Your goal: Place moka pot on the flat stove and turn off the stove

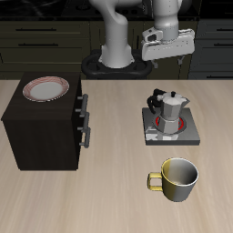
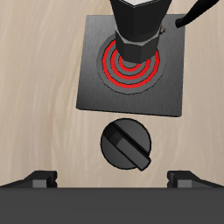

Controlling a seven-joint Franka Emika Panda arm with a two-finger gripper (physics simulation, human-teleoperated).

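Silver and faceted, the moka pot (image 1: 169,106) stands upright on the red coil of the flat stove (image 1: 189,134), right of centre in the exterior frame. The coil glows red in the wrist view, and the stove's black knob (image 2: 126,144) sits at the plate's edge. The fingers (image 1: 165,50) hang high above the tabletop (image 1: 109,205), spread wide and holding nothing. A yellow-olive mug (image 1: 177,179) stands lower right; a dark cabinet (image 1: 41,132) carrying a plate (image 1: 45,88) fills the left.

silver moka pot (image 1: 169,106) upright on the flat stove (image 1: 185,134), red coil glowing
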